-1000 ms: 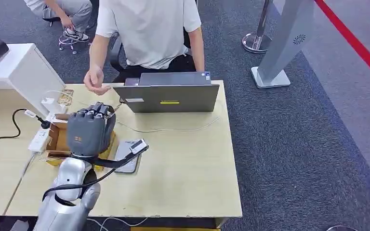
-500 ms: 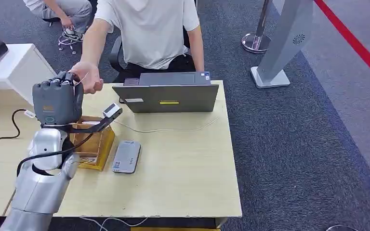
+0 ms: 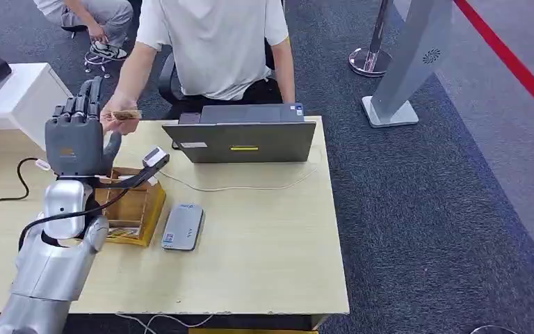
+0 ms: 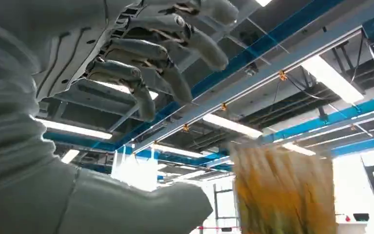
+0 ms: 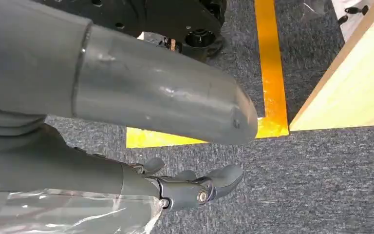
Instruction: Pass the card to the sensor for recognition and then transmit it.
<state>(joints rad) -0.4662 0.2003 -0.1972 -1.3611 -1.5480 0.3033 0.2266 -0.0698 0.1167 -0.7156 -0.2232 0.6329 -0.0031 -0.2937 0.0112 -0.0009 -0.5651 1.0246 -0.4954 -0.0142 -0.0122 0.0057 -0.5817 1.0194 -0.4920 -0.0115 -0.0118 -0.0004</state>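
My left hand is raised over the table's far left corner, fingers straight and spread, holding nothing. Just beyond its fingertips, a person's hand pinches the small orange card. In the left wrist view my fingers are spread apart, and the card is a blurred yellow patch clear of them. The grey card sensor lies flat on the table, nearer to me than my left hand. My right hand hangs beside the table's edge above the carpet, fingers loose and empty.
A wooden tray sits left of the sensor, under my left forearm. An open grey laptop stands at the far edge with the seated person behind it. A power strip and cables lie at the left.
My left hand rose from over the tray and sensor toward the person and opened its fingers. The person's hand closed in and now holds the card.
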